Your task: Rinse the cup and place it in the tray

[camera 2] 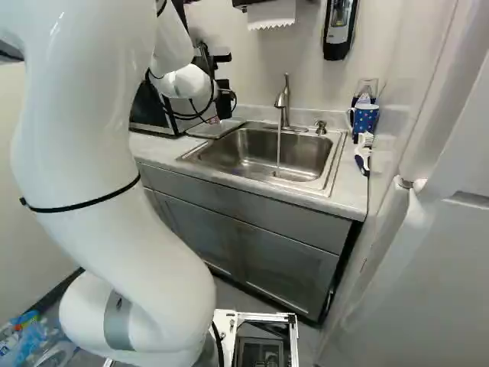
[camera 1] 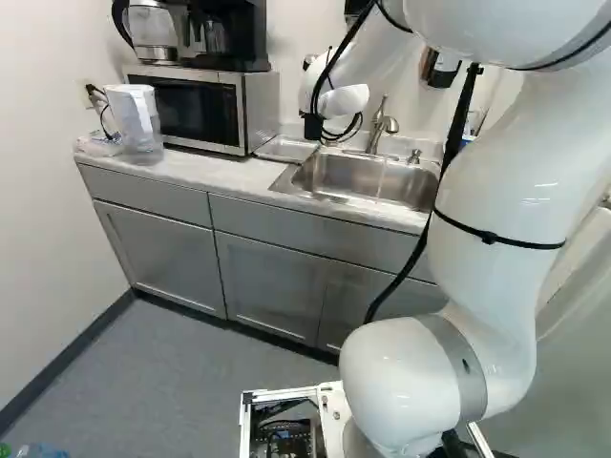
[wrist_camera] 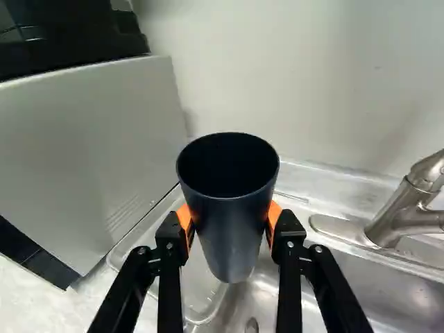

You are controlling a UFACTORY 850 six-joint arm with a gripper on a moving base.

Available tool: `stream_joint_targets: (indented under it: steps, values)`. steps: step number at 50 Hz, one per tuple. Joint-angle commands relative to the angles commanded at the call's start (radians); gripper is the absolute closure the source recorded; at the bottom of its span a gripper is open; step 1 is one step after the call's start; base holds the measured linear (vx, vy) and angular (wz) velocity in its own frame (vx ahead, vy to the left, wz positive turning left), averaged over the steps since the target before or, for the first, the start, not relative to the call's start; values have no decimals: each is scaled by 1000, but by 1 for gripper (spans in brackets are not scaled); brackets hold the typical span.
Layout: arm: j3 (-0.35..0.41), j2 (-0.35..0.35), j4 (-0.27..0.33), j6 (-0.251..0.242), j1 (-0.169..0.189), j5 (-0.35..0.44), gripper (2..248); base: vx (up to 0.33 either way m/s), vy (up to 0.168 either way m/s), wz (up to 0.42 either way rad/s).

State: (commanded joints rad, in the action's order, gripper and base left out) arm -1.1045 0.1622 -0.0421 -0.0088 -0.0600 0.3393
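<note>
One dark cup point(wrist_camera: 232, 225) held between parted fingers point(wrist_camera: 286, 239), orange pads point(wrist_camera: 184, 216) on both sides; tray point(camera 2: 215, 128) left of running faucet point(camera 2: 283, 103).

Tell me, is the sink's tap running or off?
Running: in the right base view, a thin stream falls from the tap into the sink.

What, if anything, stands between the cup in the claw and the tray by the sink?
Nothing visible. The cup is gripped in the claw, with the tray in view beyond it. The microwave stands close alongside the tray, and the faucet is on the other side; neither comes between.
</note>
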Motion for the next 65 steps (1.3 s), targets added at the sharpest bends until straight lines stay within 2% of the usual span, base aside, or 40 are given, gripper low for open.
stream_joint_targets:
  steps: [27, 57, 65]
  values:
    - [-117, 106, 0, 0, -54, 0, 128, 0, 0, 0]
    - [-286, 288, 0, 0, -72, 0, 128, 0, 0, 0]
    - [-290, 305, 0, 0, -72, 0, 128, 0, 0, 0]
